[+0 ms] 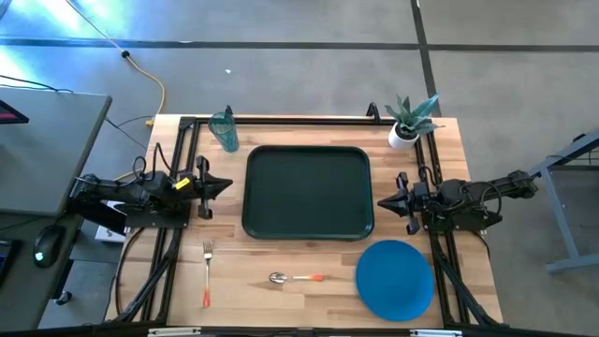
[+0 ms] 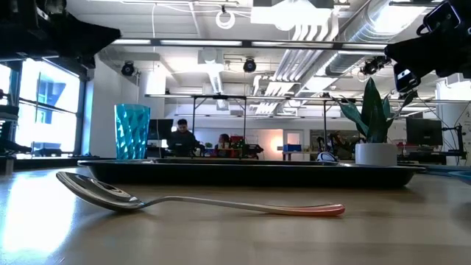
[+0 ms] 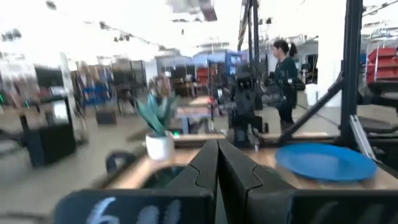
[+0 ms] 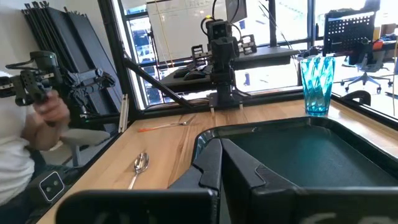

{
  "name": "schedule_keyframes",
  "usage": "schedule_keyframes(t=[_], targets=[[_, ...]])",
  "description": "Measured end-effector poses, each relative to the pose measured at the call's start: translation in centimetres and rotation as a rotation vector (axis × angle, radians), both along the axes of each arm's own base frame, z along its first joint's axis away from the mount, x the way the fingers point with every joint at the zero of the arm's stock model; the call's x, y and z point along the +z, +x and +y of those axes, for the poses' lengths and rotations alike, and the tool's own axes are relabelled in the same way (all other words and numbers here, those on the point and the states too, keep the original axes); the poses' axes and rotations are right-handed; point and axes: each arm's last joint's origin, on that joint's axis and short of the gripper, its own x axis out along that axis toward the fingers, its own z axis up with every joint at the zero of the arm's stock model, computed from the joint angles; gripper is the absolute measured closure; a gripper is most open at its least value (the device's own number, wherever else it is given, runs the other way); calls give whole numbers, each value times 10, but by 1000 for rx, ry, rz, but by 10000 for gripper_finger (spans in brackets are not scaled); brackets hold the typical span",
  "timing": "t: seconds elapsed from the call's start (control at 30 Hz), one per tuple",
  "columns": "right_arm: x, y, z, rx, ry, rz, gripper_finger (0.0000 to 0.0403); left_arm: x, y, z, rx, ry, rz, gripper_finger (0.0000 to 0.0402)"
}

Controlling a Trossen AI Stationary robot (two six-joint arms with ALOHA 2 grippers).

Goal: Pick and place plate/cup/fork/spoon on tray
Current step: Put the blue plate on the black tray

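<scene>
A: From above we see the tray (image 1: 307,192) at the middle of the worktop (image 1: 234,290), with nothing lying in it.

B: Agreed. The left tool (image 1: 226,185) sits at its nine o'clock side, just off the rim, and in its own wrist view we see its two fingers (image 3: 205,163) pressed together, clenched on nothing.

A: The right tool (image 1: 382,201) mirrors it at three o'clock, also just beside the rim. Its fingers (image 4: 211,163) meet at the tips too, so we call it clenched and holding nothing.

B: For the tableware, we find the plate (image 1: 394,279) at about five o'clock from the tray, flat on the wood and apart from the rim.

A: The spoon (image 1: 295,278) lies at six o'clock, bowl toward nine and orange handle toward three. In the low view we see it lying across the front of the worktop, bowl resting on the wood.

B: The fork (image 1: 207,272) is at about seven o'clock, tines pointing toward twelve, handle toward six.

A: And the cup (image 1: 224,131) stands upright at about eleven o'clock, beyond the tray's corner. A potted plant (image 1: 406,124) stands at one o'clock.

B: In the right wrist view we also catch a person's sleeve (image 4: 15,155) beside the worktop.
</scene>
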Motion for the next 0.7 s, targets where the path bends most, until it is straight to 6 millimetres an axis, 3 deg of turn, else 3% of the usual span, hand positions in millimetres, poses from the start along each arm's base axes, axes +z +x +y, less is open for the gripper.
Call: schedule_keyframes(t=[0.13, 0.23, 0.33, 0.57, 0.7], targets=[[6, 0, -1, -49, -88, -62, 400, 17, -6, 2, 67, 83, -160, 401], [13, -1, -2, -54, -45, -138, 400, 22, -9, 4, 140, 65, -214, 401], [20, -3, -3, -89, -1, -200, 400, 21, -9, 6, 221, 34, -194, 401], [22, -6, -14, -483, 42, -203, 400, 12, -5, 5, 205, 43, -100, 401], [19, -5, -17, -570, 57, -165, 398, 10, -4, 6, 216, 55, -76, 401]])
